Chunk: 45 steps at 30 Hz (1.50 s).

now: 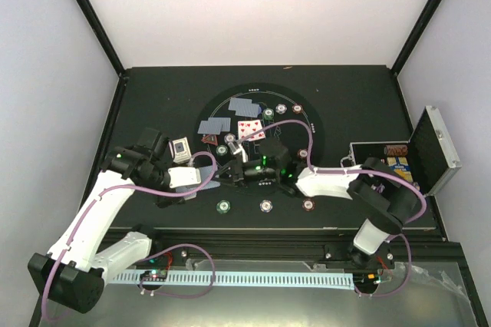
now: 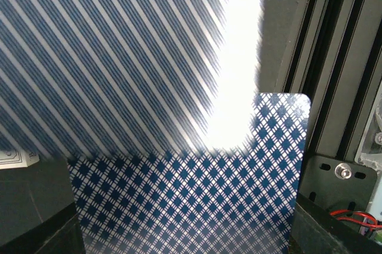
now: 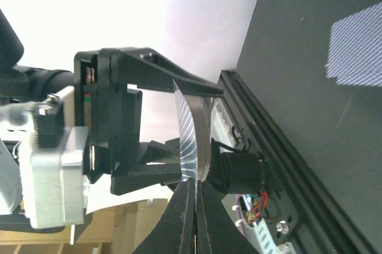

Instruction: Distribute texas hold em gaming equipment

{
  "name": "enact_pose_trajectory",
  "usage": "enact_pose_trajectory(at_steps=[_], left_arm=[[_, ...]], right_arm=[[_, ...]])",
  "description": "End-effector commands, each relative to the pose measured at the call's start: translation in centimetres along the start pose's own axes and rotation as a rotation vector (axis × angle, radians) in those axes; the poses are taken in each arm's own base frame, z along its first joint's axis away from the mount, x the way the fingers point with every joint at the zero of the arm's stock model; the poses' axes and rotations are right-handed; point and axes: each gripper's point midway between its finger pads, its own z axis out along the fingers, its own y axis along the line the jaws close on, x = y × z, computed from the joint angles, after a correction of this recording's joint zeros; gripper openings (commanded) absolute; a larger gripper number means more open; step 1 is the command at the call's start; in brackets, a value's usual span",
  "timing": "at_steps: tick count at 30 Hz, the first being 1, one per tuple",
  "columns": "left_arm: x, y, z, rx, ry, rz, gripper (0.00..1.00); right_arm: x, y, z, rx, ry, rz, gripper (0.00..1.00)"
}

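My left gripper (image 1: 180, 190) is shut on a deck of blue-grey-backed cards (image 3: 202, 141) over the table just off the near left edge of the round black mat (image 1: 307, 123). The deck's checked back (image 2: 179, 194) fills the left wrist view. My right gripper (image 1: 247, 172) meets it from the right. In the right wrist view its jaws (image 3: 195, 197) are pinched shut on the edge of one bowed card (image 3: 186, 135) of the deck. On the mat lie face-down cards (image 1: 247, 104), a face-up hearts card (image 1: 251, 129), a red triangle (image 1: 209, 139), and green chips (image 1: 223, 206) and red chips (image 1: 265, 206).
A small card box (image 1: 181, 149) stands left of the mat, by the left arm. The open silver-edged black case (image 1: 430, 150) sits at the right table edge, behind the right arm. One face-down card (image 3: 357, 51) shows on the black table in the right wrist view.
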Motion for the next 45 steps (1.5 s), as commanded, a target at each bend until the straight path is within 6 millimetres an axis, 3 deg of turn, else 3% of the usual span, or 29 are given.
enact_pose_trajectory(at_steps=[1,4,6,11,15,20,26,34,45], left_arm=[[-0.5,0.1,-1.0,-0.021,-0.020,0.019,0.02],[-0.4,0.2,-1.0,-0.021,-0.016,0.019,0.02],[-0.4,0.2,-0.9,-0.021,-0.017,0.019,0.02],[-0.5,0.1,-0.8,-0.011,-0.018,0.011,0.02],[-0.3,-0.1,-0.8,-0.006,-0.014,0.006,0.02],[0.1,-0.2,-0.6,-0.002,0.004,-0.001,0.02],[0.1,-0.1,-0.8,-0.009,0.007,0.003,0.02],[0.1,0.0,-0.7,-0.014,0.013,0.012,0.01],[0.1,0.2,-0.7,-0.019,0.012,0.014,0.02]], right_arm=[[-1.9,0.5,-3.0,0.033,-0.035,-0.056,0.01],[-3.8,-0.1,-6.0,0.113,-0.054,-0.106,0.01],[-5.5,-1.6,-8.1,0.263,-0.066,-0.172,0.01],[-13.1,-6.2,-14.9,0.940,-0.125,-0.515,0.01],[-19.3,-8.0,-20.3,1.415,-0.160,-0.788,0.01],[-23.3,-8.9,-21.1,1.648,-0.139,-1.168,0.01],[-23.6,-12.2,-18.1,1.620,0.005,-1.360,0.01],[-22.6,-16.0,-16.2,1.565,0.157,-1.359,0.01],[-19.0,-17.6,-14.5,1.527,0.234,-1.346,0.01]])
